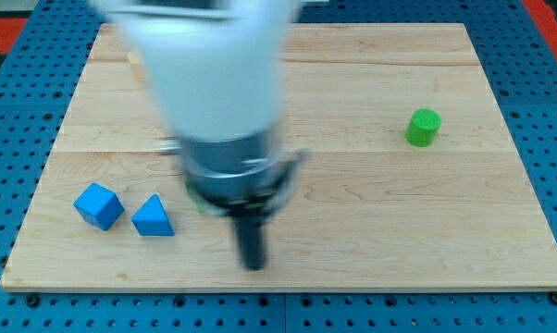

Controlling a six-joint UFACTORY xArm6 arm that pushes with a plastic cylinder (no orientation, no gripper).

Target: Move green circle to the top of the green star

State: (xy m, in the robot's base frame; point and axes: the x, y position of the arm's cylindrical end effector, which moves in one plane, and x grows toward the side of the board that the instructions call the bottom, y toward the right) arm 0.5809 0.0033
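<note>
Nearest the camera, the straight dark rod ends in my tip [253,265], which rests on the bench close to the bottom edge, slightly toward the view's left of centre. No claw is fitted to this arm, so no open or closed state applies; the tip touches no block.

Above the rod, the arm [214,83] appears as a wide, pale cylinder with a dark grey collar beneath it. It is motion-blurred and descends from the view's top, standing roughly upright over the bench.

The bench [371,231] is a light wooden board with visible grain and faint plank seams. It lies on a blue perforated surface [556,139].

The green circle [424,127], a short bright green cylindrical block with a matte finish, stands upright toward the view's right edge, in the upper half of the bench, well apart from the tip.

A blue cube-shaped block [99,205] sits near the bottom left corner. A blue triangular block [153,216] lies just beside it on the view's right. Both are to the view's left of the tip.

A sliver of green [201,205] shows at the collar's left edge; its shape cannot be determined.
</note>
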